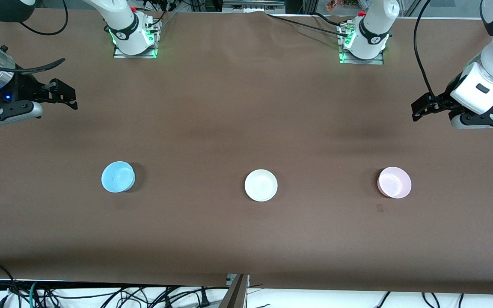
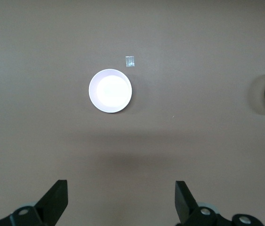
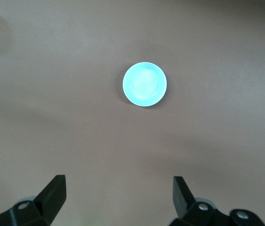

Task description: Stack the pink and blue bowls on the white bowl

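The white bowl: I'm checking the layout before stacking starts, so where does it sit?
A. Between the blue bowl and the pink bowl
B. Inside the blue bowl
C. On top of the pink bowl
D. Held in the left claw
A. The white bowl stands alone on the table, with the blue bowl toward the right arm's end and the pink bowl toward the left arm's end, none touching.

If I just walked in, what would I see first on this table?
Three little bowls in a row on the brown table: the blue bowl toward the right arm's end, the white bowl in the middle, the pink bowl toward the left arm's end. None is stacked yet. The right hand and left hand hang open in the air, each over its own end of the table.
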Robot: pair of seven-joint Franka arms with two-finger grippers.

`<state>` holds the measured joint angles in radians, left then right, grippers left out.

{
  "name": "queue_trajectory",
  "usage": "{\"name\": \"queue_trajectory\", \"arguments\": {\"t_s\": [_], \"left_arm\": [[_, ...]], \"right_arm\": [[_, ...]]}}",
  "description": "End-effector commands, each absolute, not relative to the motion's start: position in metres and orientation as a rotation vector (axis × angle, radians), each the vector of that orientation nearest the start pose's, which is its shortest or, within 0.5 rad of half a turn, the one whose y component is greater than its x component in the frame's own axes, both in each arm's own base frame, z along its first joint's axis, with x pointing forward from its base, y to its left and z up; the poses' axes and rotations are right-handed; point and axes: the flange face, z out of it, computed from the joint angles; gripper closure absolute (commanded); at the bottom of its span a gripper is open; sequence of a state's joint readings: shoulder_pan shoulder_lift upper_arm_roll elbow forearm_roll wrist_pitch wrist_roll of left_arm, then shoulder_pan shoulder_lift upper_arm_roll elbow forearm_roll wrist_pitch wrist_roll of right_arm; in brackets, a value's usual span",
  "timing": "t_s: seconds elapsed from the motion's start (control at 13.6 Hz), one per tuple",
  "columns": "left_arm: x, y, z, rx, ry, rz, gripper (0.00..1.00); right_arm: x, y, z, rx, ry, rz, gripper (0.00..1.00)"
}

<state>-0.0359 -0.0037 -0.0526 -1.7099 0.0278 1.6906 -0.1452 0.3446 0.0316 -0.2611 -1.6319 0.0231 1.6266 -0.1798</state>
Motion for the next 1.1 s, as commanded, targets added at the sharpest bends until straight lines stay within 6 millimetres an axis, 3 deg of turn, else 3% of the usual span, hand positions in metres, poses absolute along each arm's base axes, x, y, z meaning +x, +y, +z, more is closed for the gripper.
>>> {"name": "queue_trajectory", "arguments": {"t_s": [0.0,0.37,0.88,1.03], "left_arm": [[0.562,-0.046,0.574,-3.1,-0.045,0.005,0.0],[0.582,-0.045,0.58,-3.1,-0.053,-0.012,0.0],[0.575,-0.044,0.576,-3.094,-0.035,0.071,0.0],[0.575,-0.036,0.575,-3.098,0.042,0.077,0.0]], "right_arm": [[0.566,0.053,0.588,-3.114,-0.42,0.044,0.0],[0.567,0.054,0.589,-3.116,-0.423,0.03,0.0],[0.567,0.055,0.589,-3.114,-0.425,0.027,0.0],[0.567,0.056,0.588,-3.107,-0.43,0.031,0.0]]}}
